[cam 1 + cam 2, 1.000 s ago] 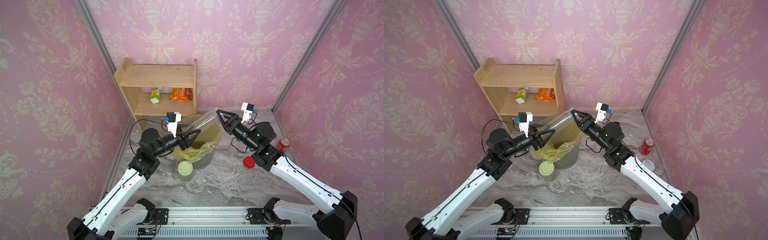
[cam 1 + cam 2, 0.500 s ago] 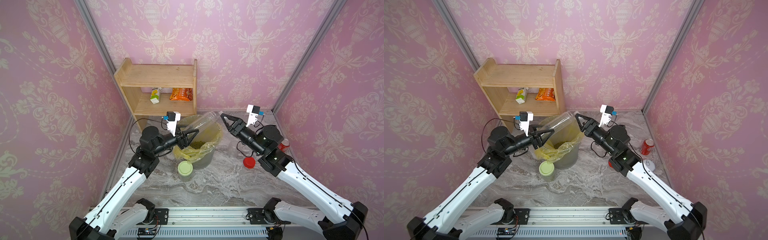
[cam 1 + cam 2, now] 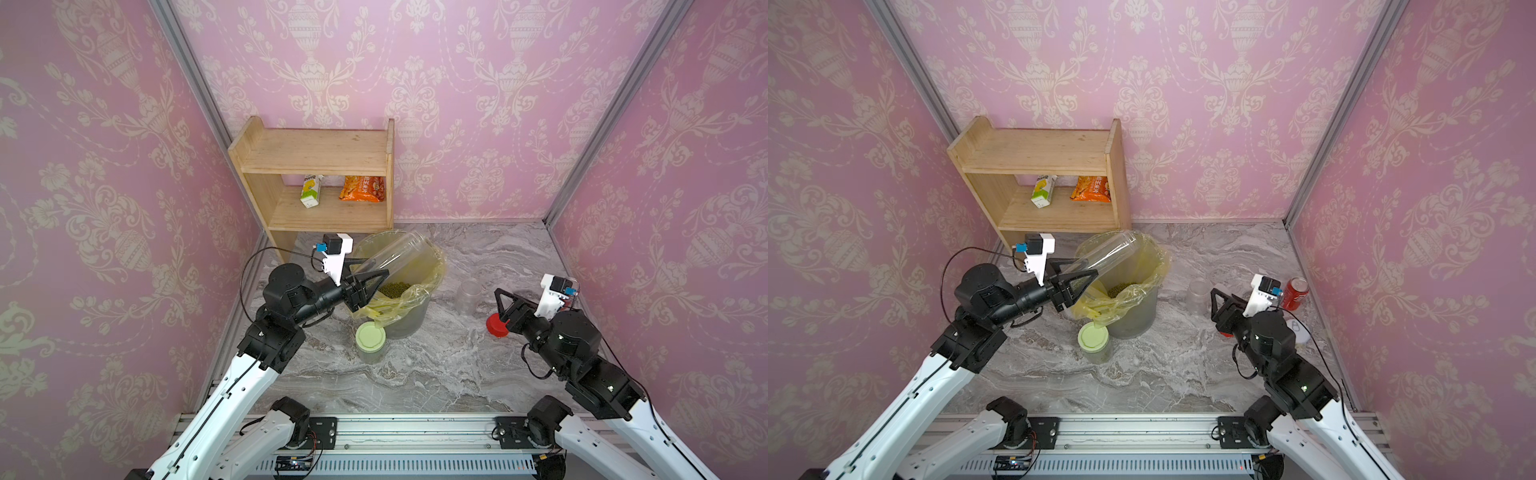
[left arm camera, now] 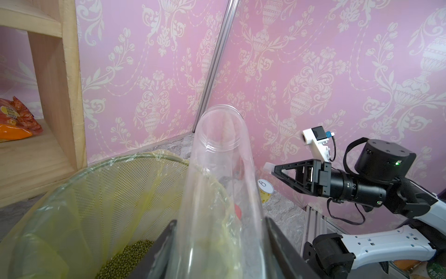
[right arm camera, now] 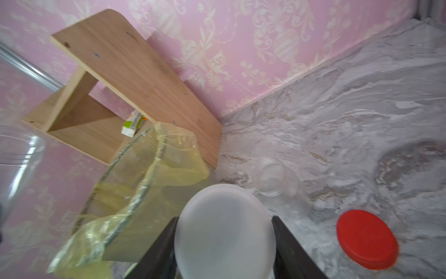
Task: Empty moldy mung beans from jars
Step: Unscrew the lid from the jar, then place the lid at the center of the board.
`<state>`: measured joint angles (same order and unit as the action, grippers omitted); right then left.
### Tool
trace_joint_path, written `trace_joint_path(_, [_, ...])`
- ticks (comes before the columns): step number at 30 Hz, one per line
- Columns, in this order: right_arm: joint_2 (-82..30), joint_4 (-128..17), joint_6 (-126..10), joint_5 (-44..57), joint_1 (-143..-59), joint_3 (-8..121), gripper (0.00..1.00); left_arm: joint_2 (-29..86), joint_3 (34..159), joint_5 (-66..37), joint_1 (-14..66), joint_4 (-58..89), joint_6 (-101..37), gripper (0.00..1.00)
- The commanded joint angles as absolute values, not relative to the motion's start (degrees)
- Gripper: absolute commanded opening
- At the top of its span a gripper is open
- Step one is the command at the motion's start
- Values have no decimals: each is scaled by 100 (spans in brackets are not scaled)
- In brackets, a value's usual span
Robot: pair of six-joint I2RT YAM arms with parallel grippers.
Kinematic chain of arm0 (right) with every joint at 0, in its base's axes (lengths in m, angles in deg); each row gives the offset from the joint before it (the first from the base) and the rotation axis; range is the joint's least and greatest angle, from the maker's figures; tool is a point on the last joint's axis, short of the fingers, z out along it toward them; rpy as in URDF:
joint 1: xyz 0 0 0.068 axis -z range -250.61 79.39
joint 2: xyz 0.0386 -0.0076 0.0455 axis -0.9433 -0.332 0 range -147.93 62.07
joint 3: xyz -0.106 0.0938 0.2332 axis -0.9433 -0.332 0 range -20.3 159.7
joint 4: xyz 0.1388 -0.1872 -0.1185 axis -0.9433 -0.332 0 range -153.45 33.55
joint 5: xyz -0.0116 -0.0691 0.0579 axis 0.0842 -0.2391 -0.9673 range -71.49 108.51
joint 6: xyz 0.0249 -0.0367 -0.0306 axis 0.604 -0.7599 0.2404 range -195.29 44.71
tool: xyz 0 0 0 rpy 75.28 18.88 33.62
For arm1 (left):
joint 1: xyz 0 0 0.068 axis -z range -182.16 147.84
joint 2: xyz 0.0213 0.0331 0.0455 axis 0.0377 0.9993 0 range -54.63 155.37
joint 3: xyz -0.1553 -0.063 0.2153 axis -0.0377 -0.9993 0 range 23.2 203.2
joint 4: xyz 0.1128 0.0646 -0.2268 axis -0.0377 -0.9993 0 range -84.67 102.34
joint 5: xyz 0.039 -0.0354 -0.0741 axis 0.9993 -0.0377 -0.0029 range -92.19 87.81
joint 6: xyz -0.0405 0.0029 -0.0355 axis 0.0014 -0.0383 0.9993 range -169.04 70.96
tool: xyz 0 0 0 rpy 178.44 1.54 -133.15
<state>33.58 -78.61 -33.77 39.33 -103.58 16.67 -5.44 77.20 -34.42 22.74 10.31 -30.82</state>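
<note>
My left gripper [image 3: 372,270] [image 4: 219,229] is shut on the tall clear jar [image 3: 399,255] [image 4: 222,169] near its base. It holds the jar slanted over the bin [image 3: 415,320], open mouth up and away. The jar's visible part looks clear inside. Mung beans [image 3: 395,289] [image 4: 125,256] lie in the bin's yellow liner. My right gripper [image 3: 500,303] [image 5: 224,232] hangs low at the right, shut on a whitish lid [image 5: 224,241]. A squat jar with a pale-green lid [image 3: 370,337] stands before the bin. A small open jar [image 3: 469,293] [image 5: 272,177] stands between bin and right gripper.
A red lid [image 3: 494,326] [image 5: 366,239] lies on the marble table beside the right gripper. A red soda can [image 3: 1295,293] and a yellow tin [image 4: 265,190] stand by the right wall. The wooden shelf [image 3: 316,158] with a carton and snack bag fills the back left.
My right gripper has drawn back from the tall jar's mouth, to the right and down, carrying the whitish lid. The left gripper has kept the jar slanted over the bin.
</note>
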Motion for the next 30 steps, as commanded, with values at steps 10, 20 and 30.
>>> trace_joint_path(10, [2263, -7908, -2791, 4961, -9636, 632, 47, -1056, 7481, -3342, 2236, 935, -3225, 33])
trace_joint_path(20, [952, -6715, -2478, 4340, -9076, 124, 45, -1001, 7376, -3321, 2236, 867, -3268, 33])
trace_joint_path(30, [-227, -5998, -2393, 3834, -8854, 19, 42, -945, 7231, -3296, 2234, 1038, -3254, 34])
